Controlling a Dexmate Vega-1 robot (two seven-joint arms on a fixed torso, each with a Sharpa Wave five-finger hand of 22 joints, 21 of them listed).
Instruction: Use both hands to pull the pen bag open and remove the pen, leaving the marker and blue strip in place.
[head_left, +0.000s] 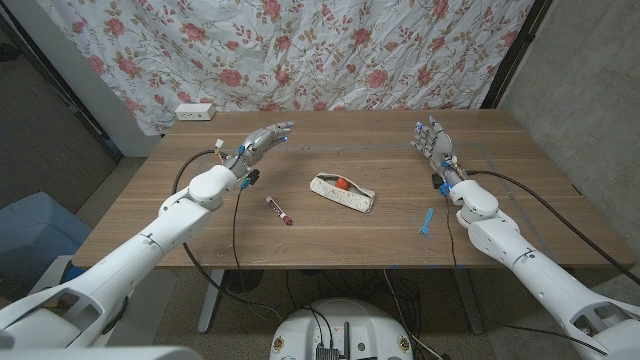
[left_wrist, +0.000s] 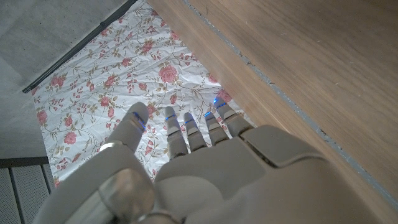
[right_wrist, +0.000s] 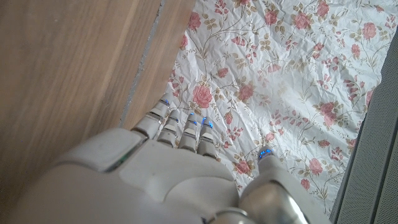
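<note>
A white pen bag (head_left: 343, 192) with a red object showing in its open mouth lies at the table's middle. A dark red marker (head_left: 278, 210) lies to its left, nearer the front edge. A blue strip (head_left: 427, 221) lies to the bag's right. My left hand (head_left: 262, 143) is raised over the far left part of the table, fingers apart and holding nothing; its back fills the left wrist view (left_wrist: 205, 174). My right hand (head_left: 434, 142) is held level over the far right, fingers spread and holding nothing, its back also seen in the right wrist view (right_wrist: 161, 174). Both hands are well apart from the bag.
A white power strip (head_left: 195, 112) sits at the table's far left corner. A flowered cloth (head_left: 300, 50) hangs behind the table. A blue bin (head_left: 30, 235) stands on the floor to the left.
</note>
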